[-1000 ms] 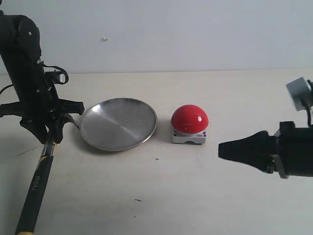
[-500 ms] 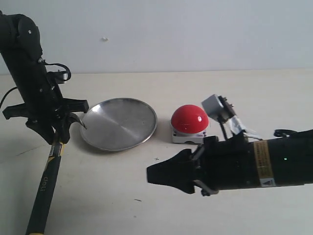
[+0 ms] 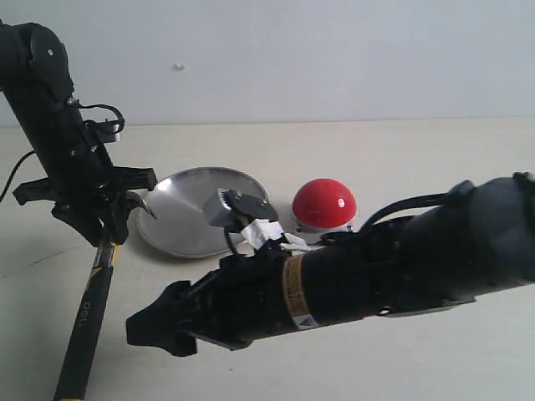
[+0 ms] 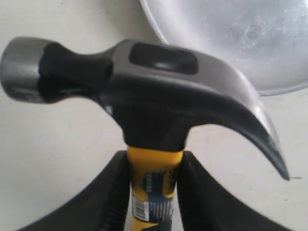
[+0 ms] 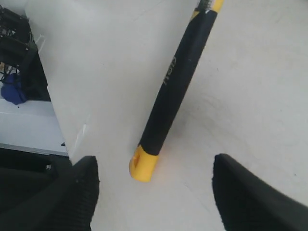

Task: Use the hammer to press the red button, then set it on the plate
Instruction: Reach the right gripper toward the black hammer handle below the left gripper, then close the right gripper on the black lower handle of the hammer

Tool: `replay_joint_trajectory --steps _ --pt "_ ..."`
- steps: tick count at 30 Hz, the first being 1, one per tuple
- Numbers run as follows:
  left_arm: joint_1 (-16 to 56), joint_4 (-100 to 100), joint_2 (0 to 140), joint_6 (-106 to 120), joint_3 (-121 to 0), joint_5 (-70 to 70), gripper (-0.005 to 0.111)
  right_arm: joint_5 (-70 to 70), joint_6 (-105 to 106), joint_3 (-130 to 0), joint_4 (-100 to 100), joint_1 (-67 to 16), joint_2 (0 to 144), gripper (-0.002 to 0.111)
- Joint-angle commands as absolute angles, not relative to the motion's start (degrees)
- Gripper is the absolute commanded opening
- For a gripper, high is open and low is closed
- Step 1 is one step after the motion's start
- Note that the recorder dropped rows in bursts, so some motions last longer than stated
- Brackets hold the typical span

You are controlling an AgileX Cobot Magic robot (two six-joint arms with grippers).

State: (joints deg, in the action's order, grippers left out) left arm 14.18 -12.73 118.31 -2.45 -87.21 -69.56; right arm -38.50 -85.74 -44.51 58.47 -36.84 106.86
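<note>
Hammer [image 4: 154,91] fast in left gripper [image 4: 155,173] — right gripper [image 5: 154,166] agape — pale tabletop [image 3: 418,150], plain white wall [image 3: 334,50]

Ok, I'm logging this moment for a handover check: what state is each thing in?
hammer: clamped just below its head, slanted, yellow end low by the table.
left gripper: shut on the hammer.
right gripper: open, empty, by the hammer's yellow end.
button: nothing touching it.
plate: bare where visible, partly hidden by the right arm.
</note>
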Motion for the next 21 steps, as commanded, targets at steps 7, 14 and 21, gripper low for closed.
replay_joint_trajectory --steps 7,14,21 --pt "13.62 -17.54 117.34 1.40 -87.91 -69.96 0.000 -36.04 -93.08 -56.97 56.84 -40.33 119.11 0.065" --pt "13.62 -20.37 117.34 4.09 -88.28 -69.96 0.000 -36.78 -94.35 -60.56 54.89 -40.33 121.65 0.065" --pt "13.62 -20.70 117.34 4.33 -88.62 -69.96 0.000 -35.46 -97.13 -65.07 54.57 -42.64 125.29 0.065"
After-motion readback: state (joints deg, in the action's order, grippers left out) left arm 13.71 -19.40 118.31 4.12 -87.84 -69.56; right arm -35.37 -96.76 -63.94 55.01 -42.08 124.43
